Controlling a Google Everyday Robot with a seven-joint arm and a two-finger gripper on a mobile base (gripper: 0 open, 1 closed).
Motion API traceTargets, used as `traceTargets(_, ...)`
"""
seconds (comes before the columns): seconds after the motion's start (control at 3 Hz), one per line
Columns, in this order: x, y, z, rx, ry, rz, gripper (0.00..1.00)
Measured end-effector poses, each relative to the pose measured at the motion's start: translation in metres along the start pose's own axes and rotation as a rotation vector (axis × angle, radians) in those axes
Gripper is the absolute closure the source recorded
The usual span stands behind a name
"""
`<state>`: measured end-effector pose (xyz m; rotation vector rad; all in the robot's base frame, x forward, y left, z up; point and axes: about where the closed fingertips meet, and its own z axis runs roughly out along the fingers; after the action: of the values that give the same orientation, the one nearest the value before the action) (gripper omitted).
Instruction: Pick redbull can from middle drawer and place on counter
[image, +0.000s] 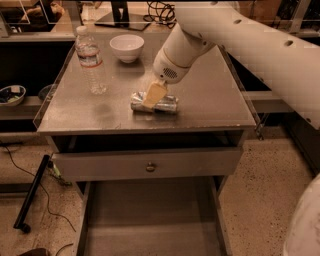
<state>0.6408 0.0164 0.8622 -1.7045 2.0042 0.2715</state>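
The redbull can (167, 104) lies on its side near the front middle of the counter (210, 105). My gripper (151, 101) comes down from the white arm at the upper right and sits right over the can's left half, touching or straddling it. Below, the middle drawer (83, 220) is pulled out toward the camera, and its flat grey floor shows nothing on it.
A clear water bottle (91, 61) stands at the counter's left and a white bowl (126, 47) at its back. A drawer front with a round knob (150, 167) sits under the counter's front edge. Cables and a black bar (31, 192) lie on the floor at left.
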Motion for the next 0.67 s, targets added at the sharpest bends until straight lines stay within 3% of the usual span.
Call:
traceTargets(0.33, 0.0000, 0.0000, 0.0000, 0.000, 0.000, 0.000, 0.28)
traceTargets(0.67, 0.0000, 0.0000, 0.0001, 0.000, 0.000, 0.000, 0.05)
